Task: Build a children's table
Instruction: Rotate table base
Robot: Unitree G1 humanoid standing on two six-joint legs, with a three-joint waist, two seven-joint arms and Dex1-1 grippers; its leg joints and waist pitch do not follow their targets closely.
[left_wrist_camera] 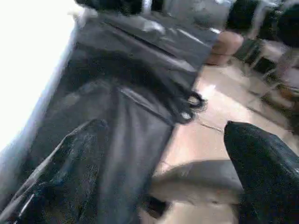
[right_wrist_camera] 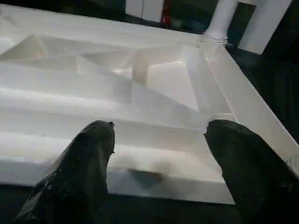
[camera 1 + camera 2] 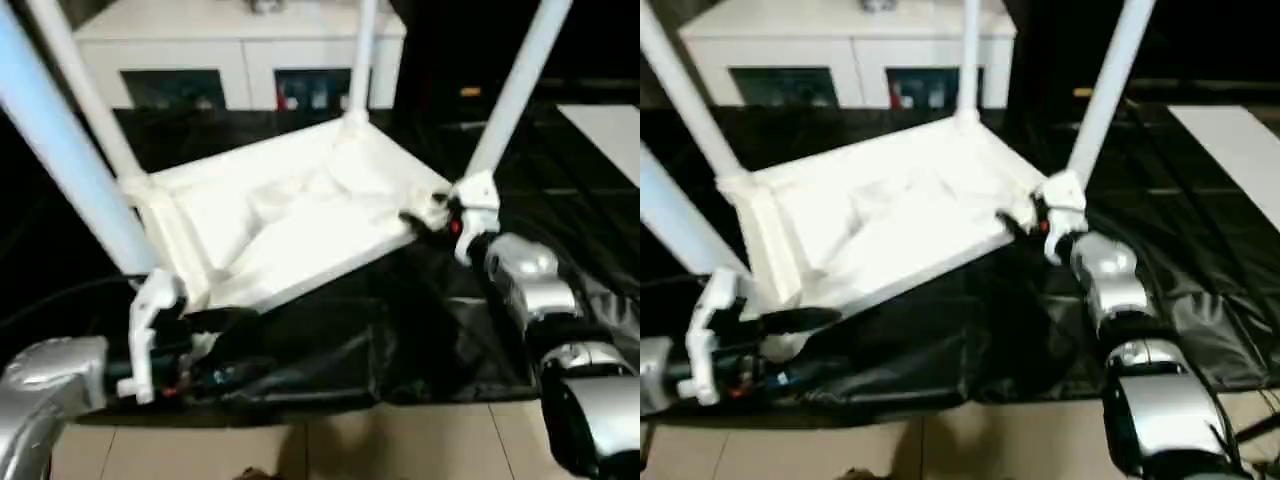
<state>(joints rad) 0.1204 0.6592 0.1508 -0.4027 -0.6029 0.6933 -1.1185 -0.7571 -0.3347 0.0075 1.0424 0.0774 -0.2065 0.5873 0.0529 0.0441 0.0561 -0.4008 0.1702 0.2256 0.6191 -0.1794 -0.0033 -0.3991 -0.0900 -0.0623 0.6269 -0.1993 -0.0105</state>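
The children's table [image 3: 290, 215] is lying upside down on the counter [image 3: 420, 340], legs up, both claws gaping empty beside its rim; the right claw [image 2: 159, 154] is needing a square grip there

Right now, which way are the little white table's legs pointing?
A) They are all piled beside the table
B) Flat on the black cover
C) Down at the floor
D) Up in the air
D: the table top lies upside down on the black cover with its ribbed underside showing, and the legs rise up from its corners.
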